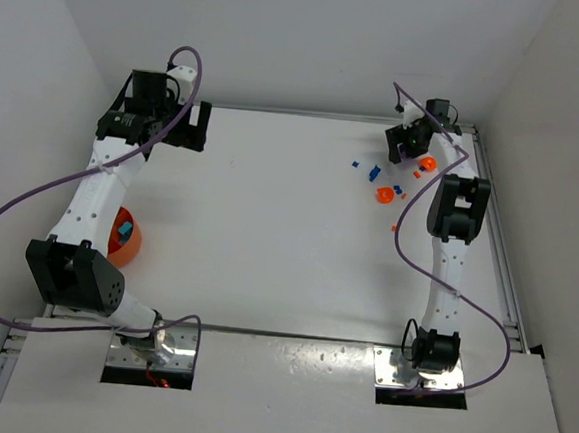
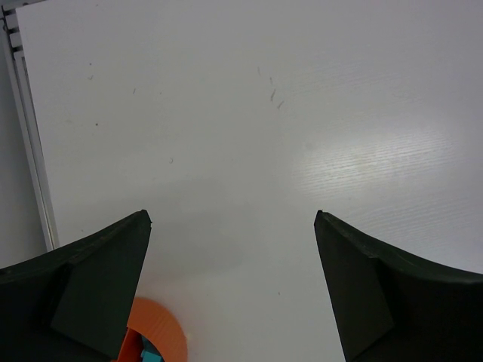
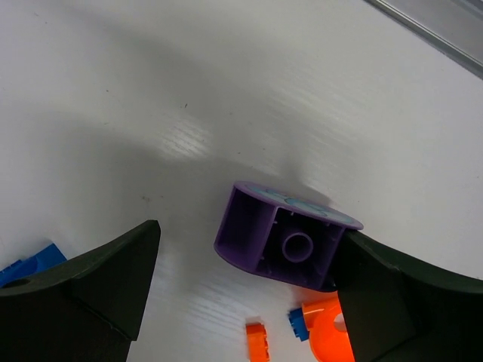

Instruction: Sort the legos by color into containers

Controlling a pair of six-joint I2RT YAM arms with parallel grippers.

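Right tool [image 3: 247, 228], fingers apart, flanks a hollow, quarter-round purple plastic brick [image 3: 283, 241] near the smooth white surface's [image 3: 151, 90] far-right corner.

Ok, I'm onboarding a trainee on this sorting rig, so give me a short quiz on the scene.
1. True or false: the left tool is gripping something.
2. The brick between the right tool fingers is: A blue, B purple, C green.
3. Fill in: seen from above, the orange bowl is partly hidden by the ____ arm.
Key: 1 false; 2 B; 3 left.
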